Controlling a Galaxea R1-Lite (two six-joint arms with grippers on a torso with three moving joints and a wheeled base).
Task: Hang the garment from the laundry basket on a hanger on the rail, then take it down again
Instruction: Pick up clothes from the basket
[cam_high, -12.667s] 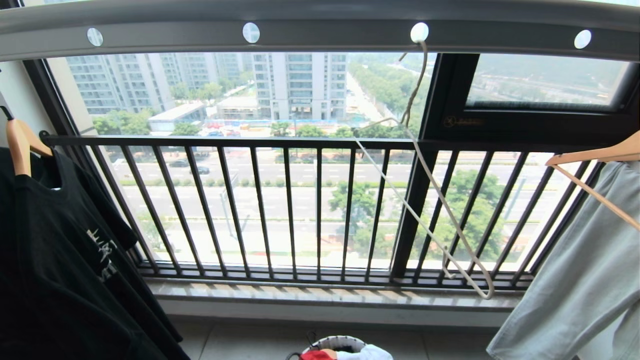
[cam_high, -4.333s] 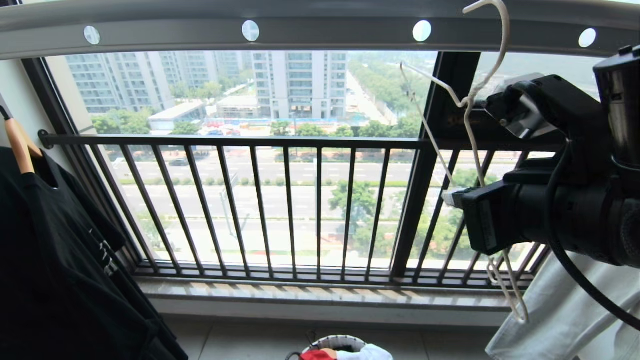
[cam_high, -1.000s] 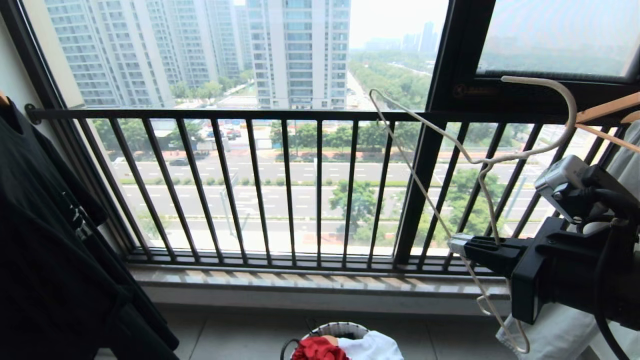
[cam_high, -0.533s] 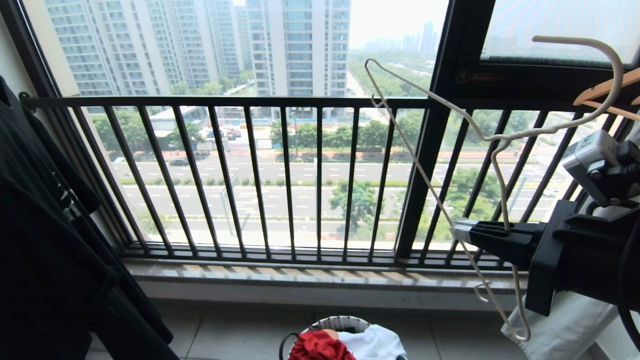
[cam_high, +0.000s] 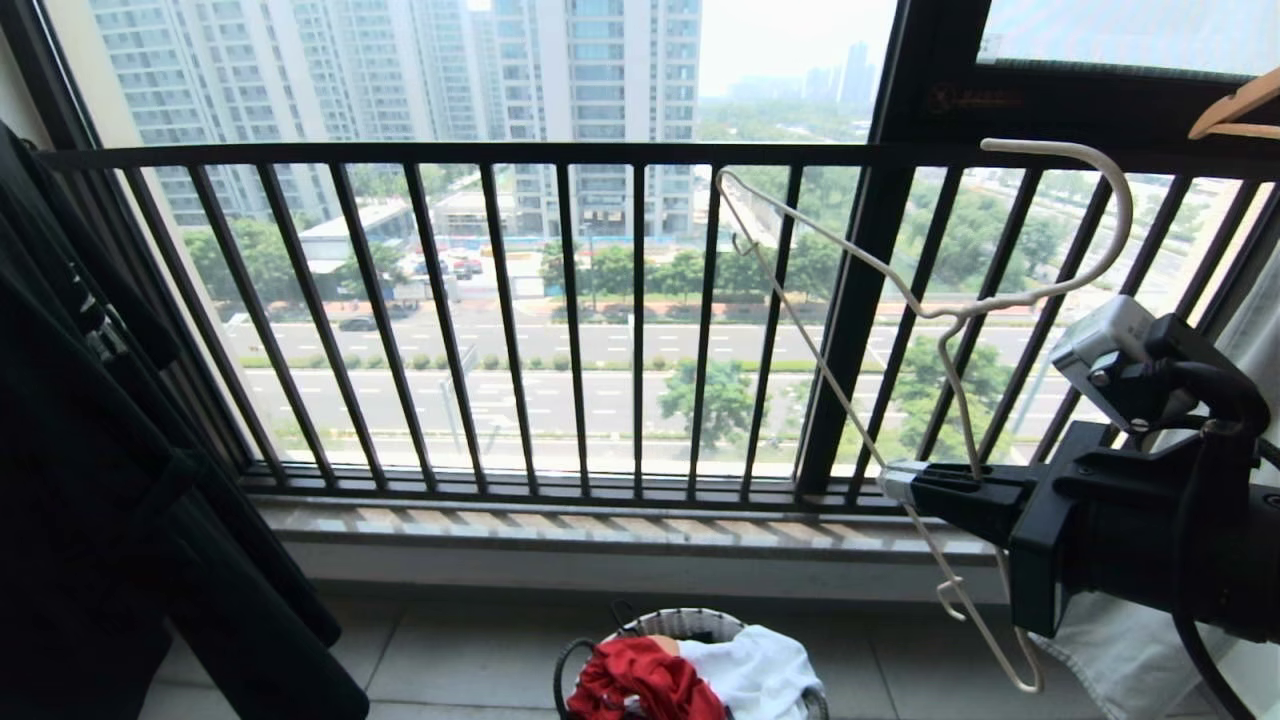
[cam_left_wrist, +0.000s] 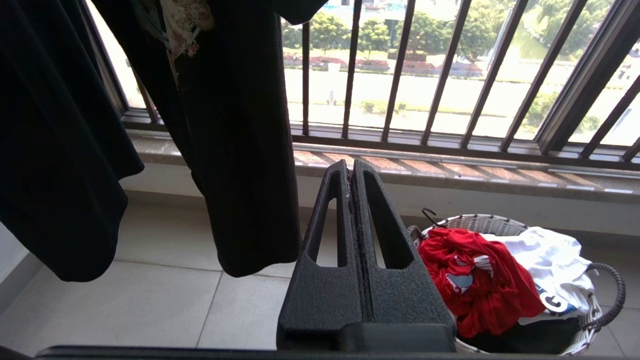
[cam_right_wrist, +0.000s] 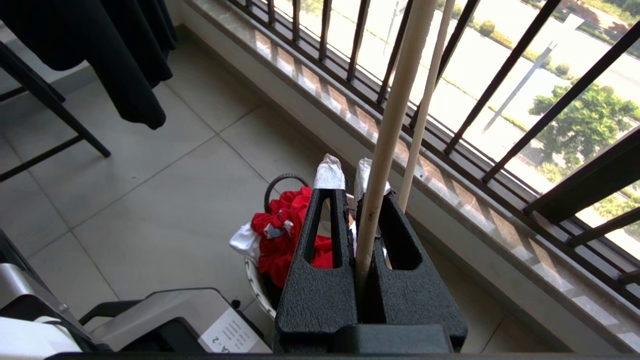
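Observation:
The red garment (cam_high: 640, 685) lies crumpled in the laundry basket (cam_high: 680, 622) on the floor below the window. In the head view my right gripper (cam_high: 895, 483) is at the right, above and to the right of the basket, shut on the thin cream-white hanger (cam_high: 1127, 212). The hanger stands free, hook uppermost. From the right wrist, the hanger (cam_right_wrist: 397, 100) runs up between the right gripper's (cam_right_wrist: 348, 172) taped tips, with the garment (cam_right_wrist: 280, 235) below. My left gripper (cam_left_wrist: 350, 165) is shut on nothing, low, beside the basket (cam_left_wrist: 470, 222) and garment (cam_left_wrist: 475, 290). The rail is out of view.
A black T-shirt (cam_high: 90, 450) hangs at the left. A pale garment (cam_high: 1120, 660) on a wooden hanger (cam_high: 1235, 110) hangs at the right. The dark railing (cam_high: 500, 300) of vertical bars stands ahead above the sill. A white cloth (cam_high: 755, 665) shares the basket.
The hanger has come off the rail and stays in my right gripper. The whole head view has sunk: the rail has left the top and more of the basket shows.

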